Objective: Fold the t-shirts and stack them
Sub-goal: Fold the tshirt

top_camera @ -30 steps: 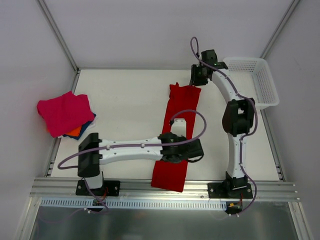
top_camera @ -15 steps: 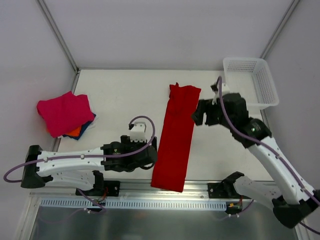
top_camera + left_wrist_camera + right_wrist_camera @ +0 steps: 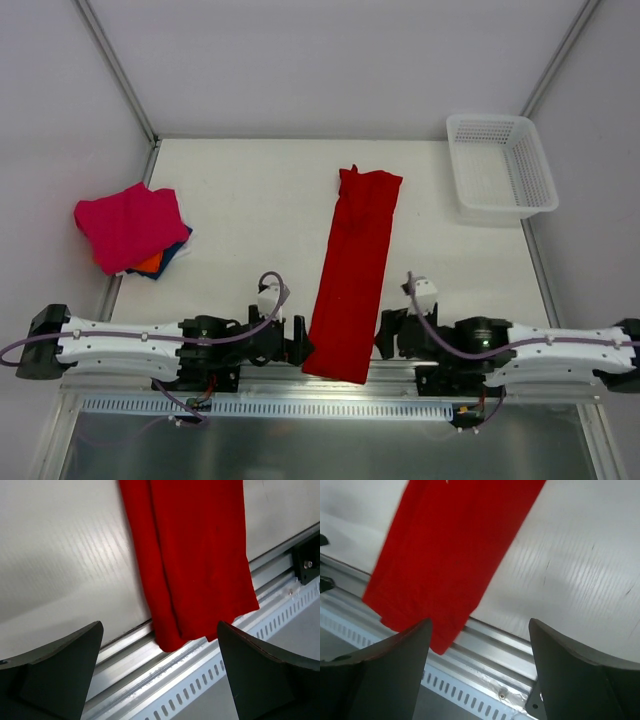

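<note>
A white plastic mesh basket (image 3: 505, 213) is seen at two o'clock on a pale table (image 3: 240, 200), set at its far right corner. The near edge, at six o'clock, is bordered by an aluminium rail (image 3: 270, 378), with a perforated strip (image 3: 320, 408) fixed just in front of it. Grey frame struts (image 3: 116, 65) are angled up the plain walls at eleven and one o'clock.

The orange shirt (image 3: 148, 263) and blue shirt (image 3: 180, 245) lie mostly hidden under magenta shirt (image 3: 128, 225); wrist views crop red shirt (image 3: 200, 555).
</note>
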Tool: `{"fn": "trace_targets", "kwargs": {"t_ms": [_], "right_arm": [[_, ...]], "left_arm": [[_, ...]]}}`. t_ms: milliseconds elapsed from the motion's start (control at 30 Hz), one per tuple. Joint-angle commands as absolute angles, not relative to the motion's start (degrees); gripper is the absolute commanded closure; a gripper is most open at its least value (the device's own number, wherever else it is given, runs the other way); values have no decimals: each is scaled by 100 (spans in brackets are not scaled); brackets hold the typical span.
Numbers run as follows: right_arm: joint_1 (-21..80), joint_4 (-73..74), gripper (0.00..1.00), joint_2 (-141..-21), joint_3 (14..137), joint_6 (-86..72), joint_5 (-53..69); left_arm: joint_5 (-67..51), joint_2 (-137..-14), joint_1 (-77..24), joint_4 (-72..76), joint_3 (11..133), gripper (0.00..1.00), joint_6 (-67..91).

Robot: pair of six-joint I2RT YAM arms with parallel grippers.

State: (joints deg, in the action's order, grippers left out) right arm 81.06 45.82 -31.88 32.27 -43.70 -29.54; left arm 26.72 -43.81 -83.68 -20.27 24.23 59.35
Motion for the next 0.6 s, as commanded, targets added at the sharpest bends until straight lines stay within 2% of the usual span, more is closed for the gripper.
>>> {"fn": "trace_targets", "kwargs": {"t_ms": [0,100,200,400,567], "right_arm": [[9121,4912,15,-4633,3365,-6501,-4402],[9763,4826,10,-5743,3717,-7302,-4579],[10116,4623,9,-6265,3771,-7803,-4553],[10949,4886,9,-6468,3551,-9181,-4570],[11311,5510,9,-7171,3972,-9878,-4518]], "left_arm": [[2190,-4456,-8516,-1109,2189,1,5994],[1909,-4500,-8613,-339,1812,1,6038],[1802,-4395,-8675,279,1442,1,6073],[1653,-4526,-8736,869,1099,1,6337],[1617,-4913,-8815,1290,993,1,6433]]}}
